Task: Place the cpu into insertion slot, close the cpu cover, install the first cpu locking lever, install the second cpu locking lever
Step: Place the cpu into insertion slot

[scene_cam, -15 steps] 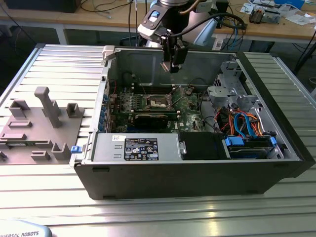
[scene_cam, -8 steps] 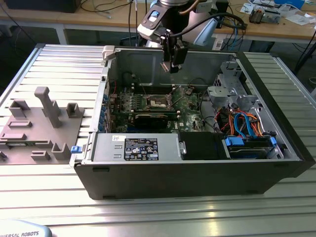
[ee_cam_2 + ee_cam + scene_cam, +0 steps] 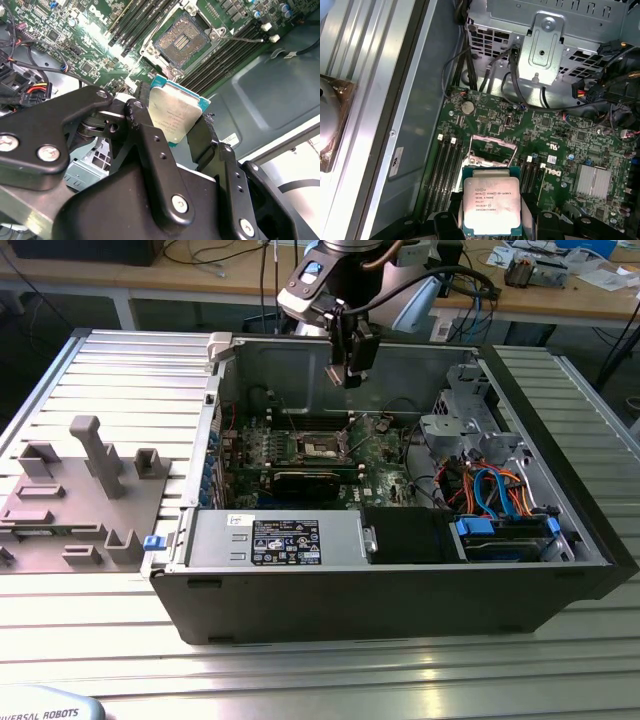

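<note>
Aluminium first: saw a slatted table running across the whole exterior view. Found a black computer case lying on it with its side off, its inside bare to the camera. Noted a grey moulded fixture on the slats at the exterior view's left, beside the case. Saw the arm above the case's far wall. Made out the green motherboard flat on the case floor, a labelled silver power supply along the near wall, and blue and orange cables toward the exterior view's right. Caught a perforated metal drive cage past the board in the first wrist view.

Found the gripper hanging over the middle of the board, clear of it. Saw its two black fingers pinching opposite edges of the cpu, the dull silver top turned toward the camera in both wrist views. Located the insertion slot on the board between rows of long black memory slots, uncovered, its contacts showing. Found the chip held up in the air, apart from that slot and not seated in it.
</note>
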Robot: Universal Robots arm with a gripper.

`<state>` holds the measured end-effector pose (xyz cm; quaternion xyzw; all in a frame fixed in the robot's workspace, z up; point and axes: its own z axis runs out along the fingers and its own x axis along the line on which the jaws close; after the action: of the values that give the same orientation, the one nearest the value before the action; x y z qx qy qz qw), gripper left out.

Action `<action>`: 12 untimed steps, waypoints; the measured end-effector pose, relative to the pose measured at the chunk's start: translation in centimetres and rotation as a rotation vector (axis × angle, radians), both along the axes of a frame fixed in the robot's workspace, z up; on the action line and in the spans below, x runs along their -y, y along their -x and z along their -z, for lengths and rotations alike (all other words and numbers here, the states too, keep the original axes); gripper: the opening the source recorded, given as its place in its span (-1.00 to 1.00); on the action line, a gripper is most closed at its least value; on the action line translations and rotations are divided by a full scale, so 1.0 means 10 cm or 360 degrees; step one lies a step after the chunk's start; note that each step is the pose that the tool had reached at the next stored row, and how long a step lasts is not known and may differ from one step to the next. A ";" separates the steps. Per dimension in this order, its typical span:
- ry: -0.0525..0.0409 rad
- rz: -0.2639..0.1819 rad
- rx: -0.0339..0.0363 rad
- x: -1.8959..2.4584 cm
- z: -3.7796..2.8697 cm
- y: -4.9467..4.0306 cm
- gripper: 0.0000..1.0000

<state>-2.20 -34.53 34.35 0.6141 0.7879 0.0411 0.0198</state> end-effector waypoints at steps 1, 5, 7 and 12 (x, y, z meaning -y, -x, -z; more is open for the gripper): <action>0.0000 0.0002 0.0000 0.000 0.000 0.000 0.08; 0.0000 0.0011 0.0000 0.000 0.001 0.000 0.08; 0.0000 0.0015 0.0000 0.000 0.001 0.000 0.08; 0.0000 0.0023 0.0000 0.000 0.002 0.000 0.08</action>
<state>-2.20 -34.53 34.33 0.6198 0.7834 0.0410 0.0201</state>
